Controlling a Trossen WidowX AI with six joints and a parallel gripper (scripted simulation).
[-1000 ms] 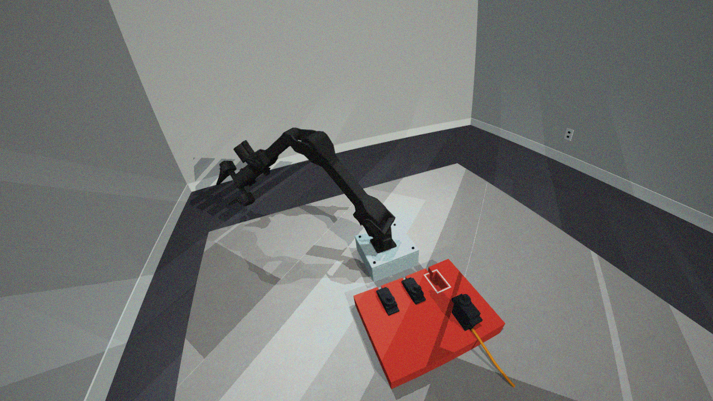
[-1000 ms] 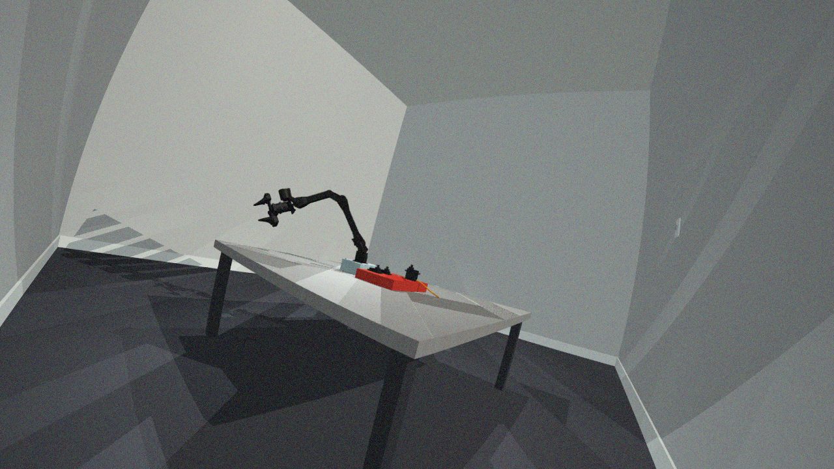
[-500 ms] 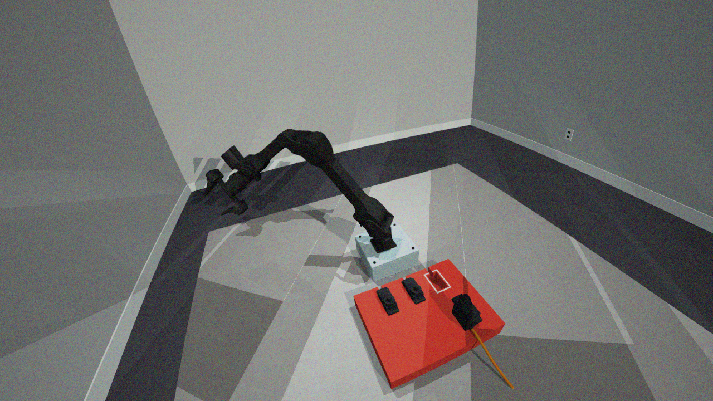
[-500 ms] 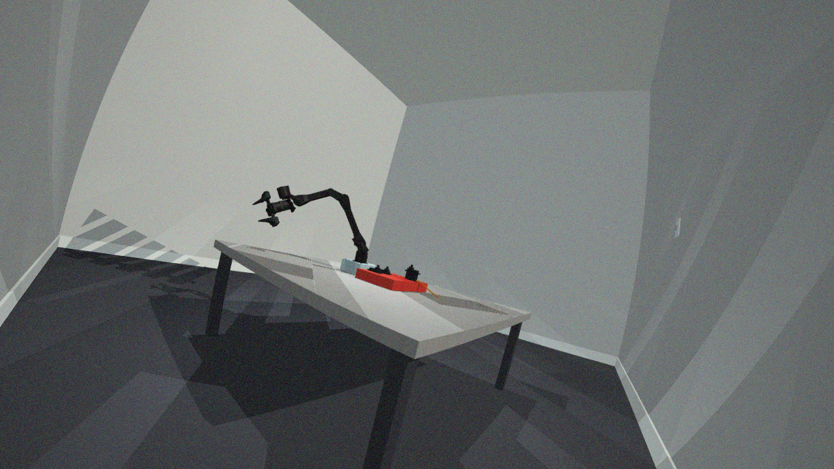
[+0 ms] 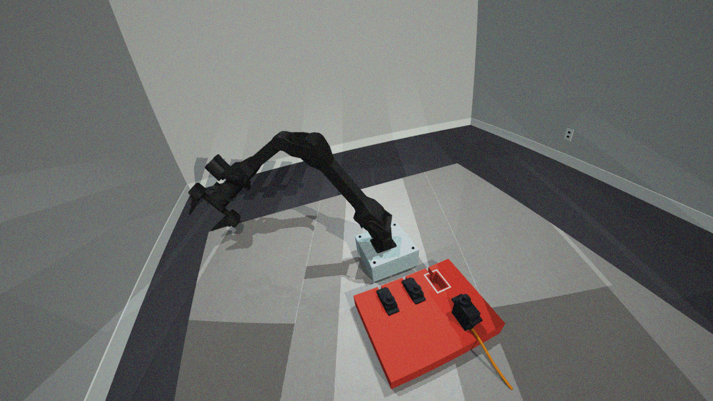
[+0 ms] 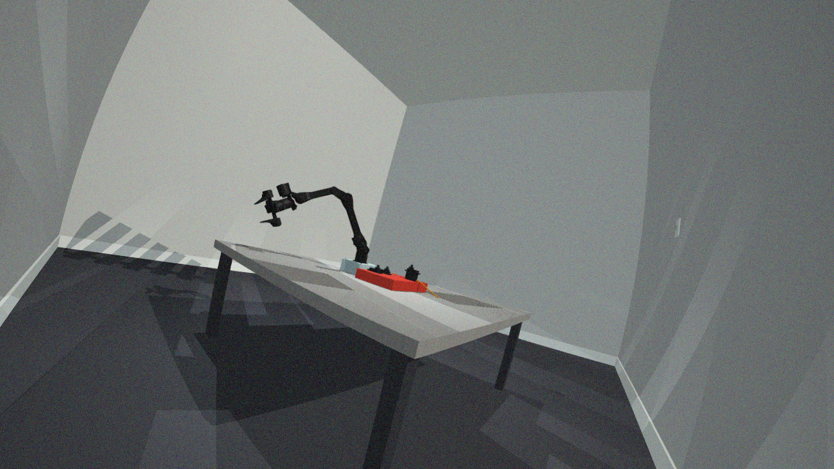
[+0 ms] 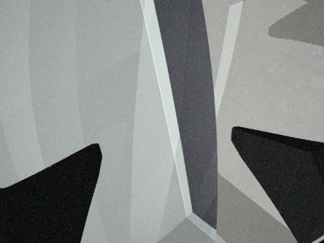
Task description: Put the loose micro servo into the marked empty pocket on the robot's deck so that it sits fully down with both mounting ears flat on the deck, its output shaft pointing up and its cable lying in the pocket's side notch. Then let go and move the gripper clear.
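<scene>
The loose black micro servo point(image 5: 465, 312) point(image 6: 412, 273) stands upright on the red deck point(image 5: 399, 348) point(image 6: 373, 279), near its right edge in the top view. Its orange cable point(image 5: 491, 357) point(image 6: 429, 288) runs off the deck's edge. The marked pocket point(image 5: 438, 281) is empty, outlined in white, with its notch at the far side; the servo stands outside it. My gripper point(image 5: 201, 220) point(image 6: 257, 212) point(image 7: 167, 142) is open and empty, high over the far left of the table, well away from the servo. The wrist view shows neither servo nor deck.
Two black servos point(image 5: 387, 301) point(image 5: 413, 290) sit in the deck in a row with the marked pocket. The pale blue base block point(image 5: 396, 267) point(image 6: 350, 266) of the arm stands directly behind the deck. The table point(image 6: 373, 326) ends at the far left, below the gripper.
</scene>
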